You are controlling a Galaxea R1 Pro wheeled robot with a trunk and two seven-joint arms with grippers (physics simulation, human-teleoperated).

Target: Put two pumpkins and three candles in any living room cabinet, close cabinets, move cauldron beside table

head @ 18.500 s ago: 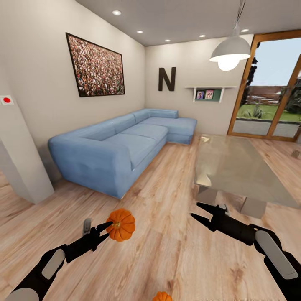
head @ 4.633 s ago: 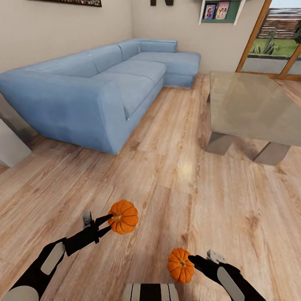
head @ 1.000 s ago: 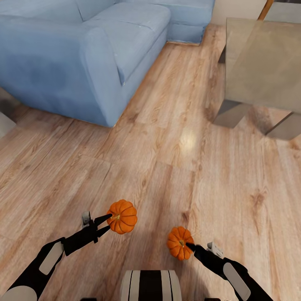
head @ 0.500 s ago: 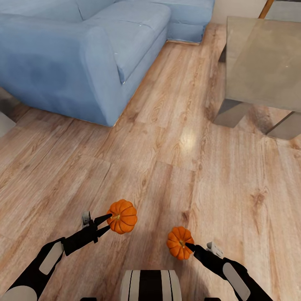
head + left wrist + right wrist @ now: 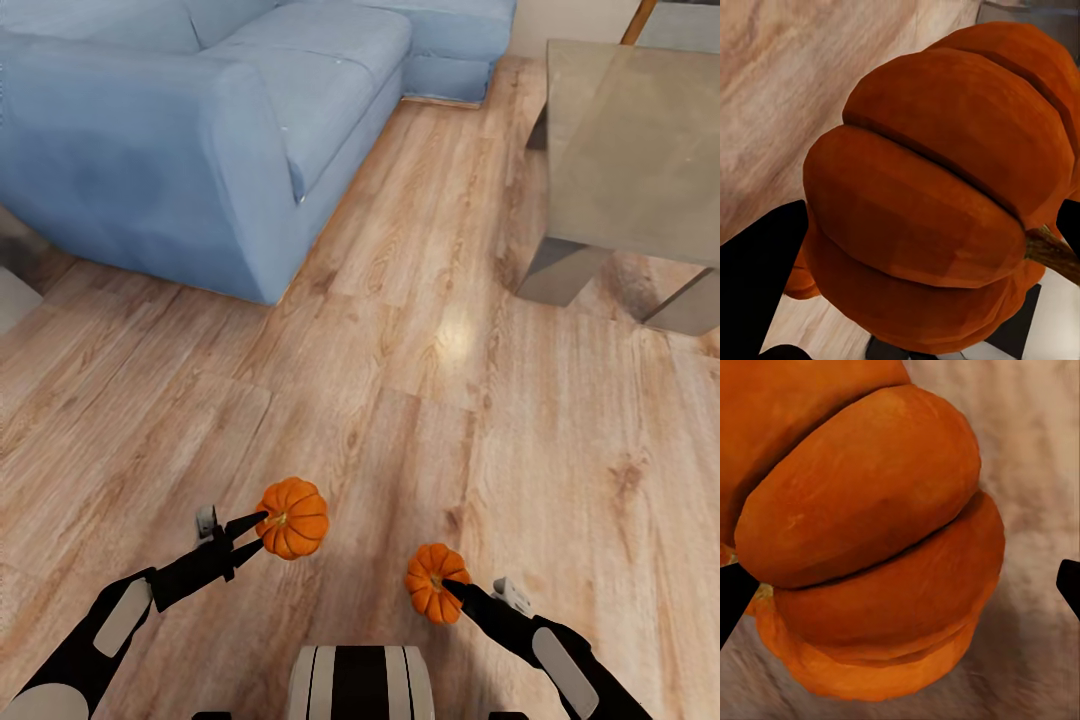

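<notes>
While we look down from the head camera over a pale wood floor [image 5: 400, 400], our left arm carries a small orange ribbed pumpkin, lifted clear of the planks, while another still rests on them by our right gripper. Our left gripper [image 5: 258, 531] has its two black fingers parted around the stem end of the left pumpkin [image 5: 292, 518], one tip above and one below, pinching it. Up close from the left wrist, that same pumpkin [image 5: 937, 195] shows a brownish stem [image 5: 1050, 251] at one side and dark finger [image 5: 757, 277] against it.

Our right gripper [image 5: 452, 590] reaches into the right pumpkin [image 5: 435, 583] at its stem end; the fingers are wide open around it, though from the head view we cannot tell exactly how wide they stand. From the right wrist, this pumpkin [image 5: 870, 540] sits between two black fingertips [image 5: 735, 589] that show at opposite edges, the floor blurred behind it.

The two pumpkins are near each other but apart, the left one slightly farther forward than the right. Well ahead of the left gripper stands a large blue sofa [image 5: 200, 130]. Well ahead of the right gripper, and off to its right, is the low table [image 5: 640, 150] with a glossy grey top and chunky grey legs [image 5: 560, 275]. Between the grippers and close to us, the robot's white and black striped trunk [image 5: 360, 685] shows.
</notes>
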